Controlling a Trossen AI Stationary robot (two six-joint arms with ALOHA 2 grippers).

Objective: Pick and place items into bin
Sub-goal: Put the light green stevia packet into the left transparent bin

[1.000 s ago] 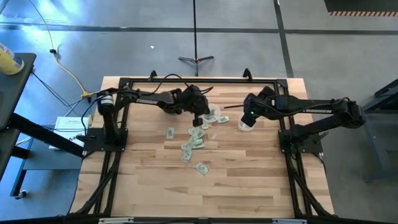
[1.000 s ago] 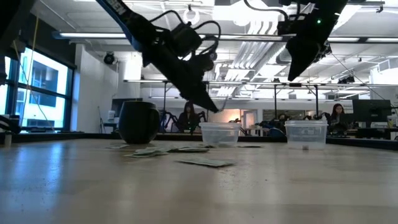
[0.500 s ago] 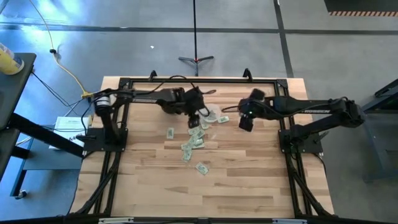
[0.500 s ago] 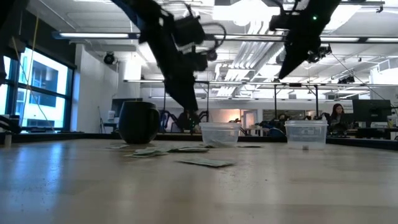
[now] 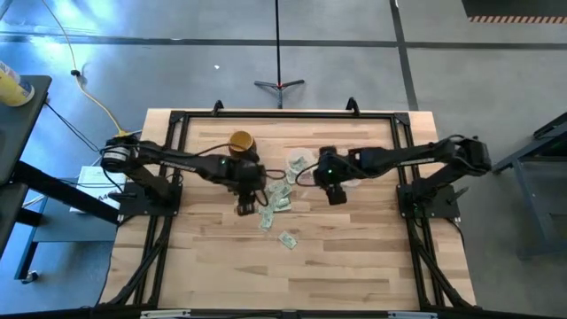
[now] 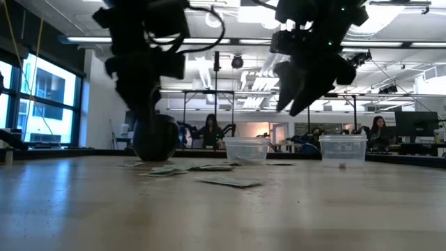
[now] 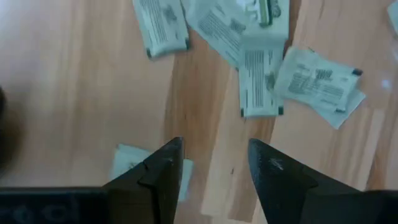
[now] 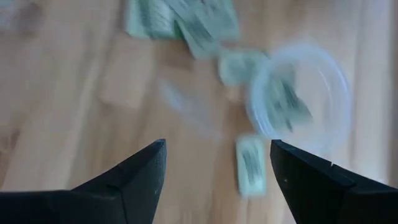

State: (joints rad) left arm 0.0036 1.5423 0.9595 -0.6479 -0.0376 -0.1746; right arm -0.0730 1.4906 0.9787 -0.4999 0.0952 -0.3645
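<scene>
Several pale-green slips, the items (image 5: pixel 282 197), lie flat on the wooden table; one more (image 5: pixel 288 239) lies nearer the front. The bin (image 8: pixel 300 99), a clear round bowl, stands on the table with a slip in it (image 5: pixel 301 162). My left gripper (image 7: pixel 214 167) hangs open over bare wood, with one slip (image 7: pixel 127 163) partly under a finger and more slips (image 7: pixel 258 78) ahead. It shows near the mug (image 5: pixel 245 199). My right gripper (image 8: pixel 217 169) is open above the table, beside the bin (image 5: pixel 335 188), with a slip (image 8: pixel 252 165) ahead of it.
A yellow mug (image 5: pixel 241 142) stands on the far side of my left gripper. A small clear cup (image 5: pixel 352 182) stands to the right of my right gripper. A black frame (image 5: pixel 283 115) runs around the work area. The near half of the table holds mostly bare wood.
My left gripper has swung from over the bin toward the table's left and near edges, and its fingers have parted. My right gripper has moved from above the clear cup toward the table's left, still open. The slips on the table have stayed put.
</scene>
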